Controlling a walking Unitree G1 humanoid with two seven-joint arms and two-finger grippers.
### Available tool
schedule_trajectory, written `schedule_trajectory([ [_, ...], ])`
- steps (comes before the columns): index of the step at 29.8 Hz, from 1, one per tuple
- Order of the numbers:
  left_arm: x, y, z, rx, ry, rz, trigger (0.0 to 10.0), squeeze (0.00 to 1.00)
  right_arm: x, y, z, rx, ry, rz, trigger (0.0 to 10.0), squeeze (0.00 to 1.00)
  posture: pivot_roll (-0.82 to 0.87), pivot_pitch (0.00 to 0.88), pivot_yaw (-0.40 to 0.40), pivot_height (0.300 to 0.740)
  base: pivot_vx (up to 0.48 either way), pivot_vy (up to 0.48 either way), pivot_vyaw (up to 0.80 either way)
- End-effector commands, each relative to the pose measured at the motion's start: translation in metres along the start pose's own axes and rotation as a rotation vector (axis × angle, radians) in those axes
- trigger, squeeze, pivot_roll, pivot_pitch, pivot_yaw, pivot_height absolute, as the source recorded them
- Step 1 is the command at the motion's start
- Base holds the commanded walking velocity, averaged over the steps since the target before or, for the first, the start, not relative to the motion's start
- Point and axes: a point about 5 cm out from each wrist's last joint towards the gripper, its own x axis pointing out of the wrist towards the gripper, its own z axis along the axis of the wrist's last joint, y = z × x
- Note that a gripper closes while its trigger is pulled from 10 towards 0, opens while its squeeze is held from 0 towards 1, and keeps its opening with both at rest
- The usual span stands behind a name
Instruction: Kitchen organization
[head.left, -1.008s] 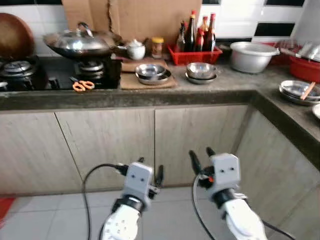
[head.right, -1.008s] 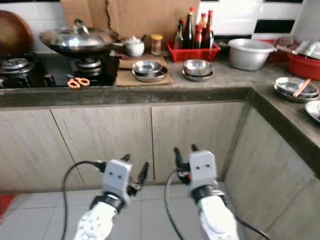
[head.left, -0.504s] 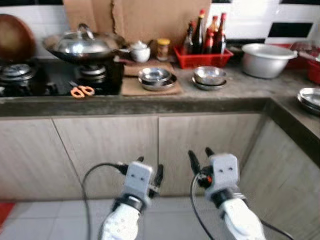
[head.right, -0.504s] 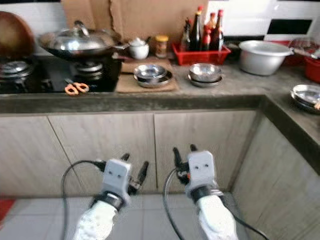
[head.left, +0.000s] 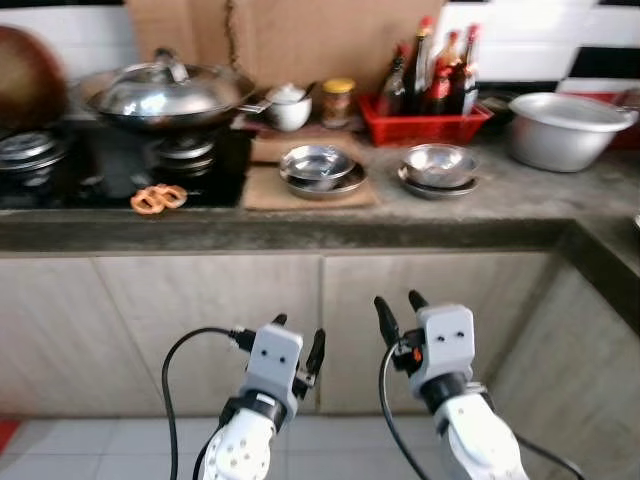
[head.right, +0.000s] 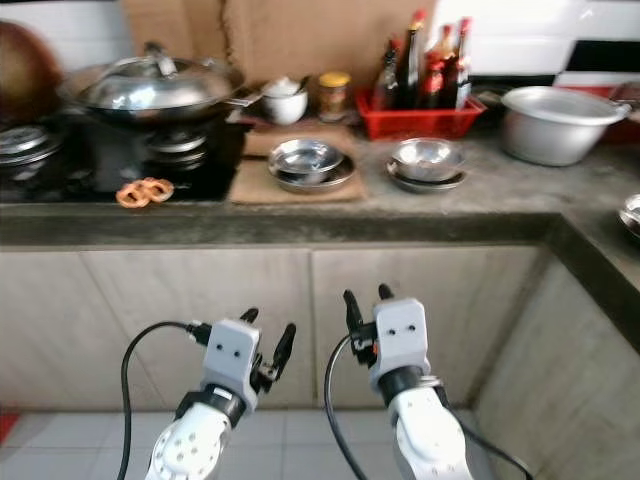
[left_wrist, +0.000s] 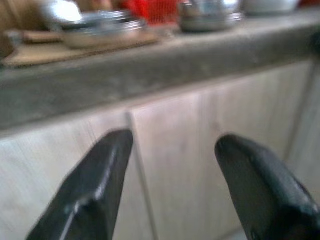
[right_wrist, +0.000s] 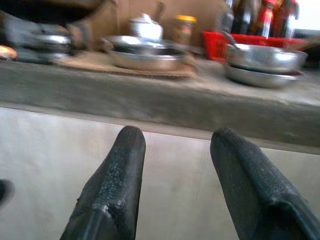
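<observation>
Left eye view has both hands, left hand (head.left: 298, 341) and right hand (head.left: 397, 308), fingers apart and empty below the bench (head.left: 300, 222) edge, with the stacked steel bowls (head.left: 320, 167) up and ahead, slightly nearer the left hand.

Both grippers low, in front of the cabinet doors (head.right: 300, 300), holding nothing: left gripper (head.right: 268, 338) and right gripper (head.right: 366, 298), fingers apart on each. Countertop (head.right: 480, 205) above. Far left: lidded wok (head.right: 150, 88) on stove, orange scissors (head.right: 143, 190) near it. Centre: two stacks of steel bowls (head.right: 305, 160). Right: red basket of bottles (head.right: 425, 110), big metal basin (head.right: 565, 120).
</observation>
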Motion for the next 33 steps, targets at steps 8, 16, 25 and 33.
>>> schedule_trajectory([
  [8,-0.001,0.005,0.000,0.016,-0.009,0.017,10.0,0.00,0.006,0.006,0.006,0.012,-0.033,0.029,10.0,0.00,0.11,0.000,-0.041,0.740,0.365,0.000,0.00],
  [16,0.000,0.005,0.000,0.017,-0.009,0.016,10.0,0.00,0.010,0.004,0.009,-0.001,-0.047,0.038,10.0,0.00,0.11,0.000,-0.042,0.740,0.366,0.000,0.00],
  [25,0.001,0.005,0.001,0.018,-0.014,0.018,10.0,0.00,0.011,0.004,0.007,-0.032,-0.043,0.046,10.0,0.00,0.11,0.000,-0.044,0.740,0.363,0.000,0.00],
  [33,0.001,0.006,0.001,0.021,-0.016,0.016,10.0,0.00,0.016,0.001,0.012,-0.041,-0.066,0.035,10.0,0.00,0.11,0.000,-0.039,0.740,0.364,0.000,0.46],
])
